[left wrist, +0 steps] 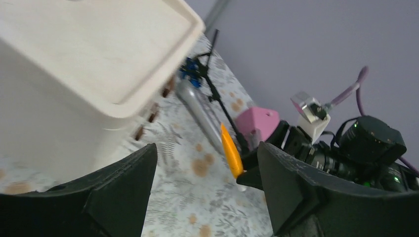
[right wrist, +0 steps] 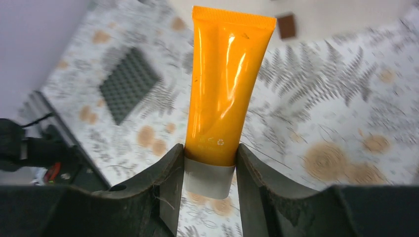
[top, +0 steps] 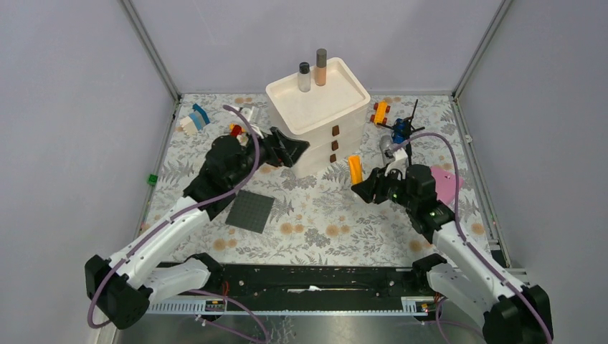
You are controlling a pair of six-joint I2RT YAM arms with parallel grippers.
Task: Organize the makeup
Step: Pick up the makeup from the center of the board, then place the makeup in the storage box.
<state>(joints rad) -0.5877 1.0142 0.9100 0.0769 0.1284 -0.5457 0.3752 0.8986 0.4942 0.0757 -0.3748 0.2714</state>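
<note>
My right gripper is shut on the grey cap end of the orange tube, which it holds upright above the floral cloth in front of the cream drawer unit. My left gripper is open and empty by the unit's front left side, facing the orange tube. A black-capped clear bottle and a dark-capped beige tube stand on the unit's top. A silver-grey tube lies to the right. A pink object shows behind the right arm.
A dark grey baseplate lies on the cloth at front left. Building bricks sit at the back left and a green brick at the left edge. An orange toy car and a black tripod-like stand lie right of the drawers.
</note>
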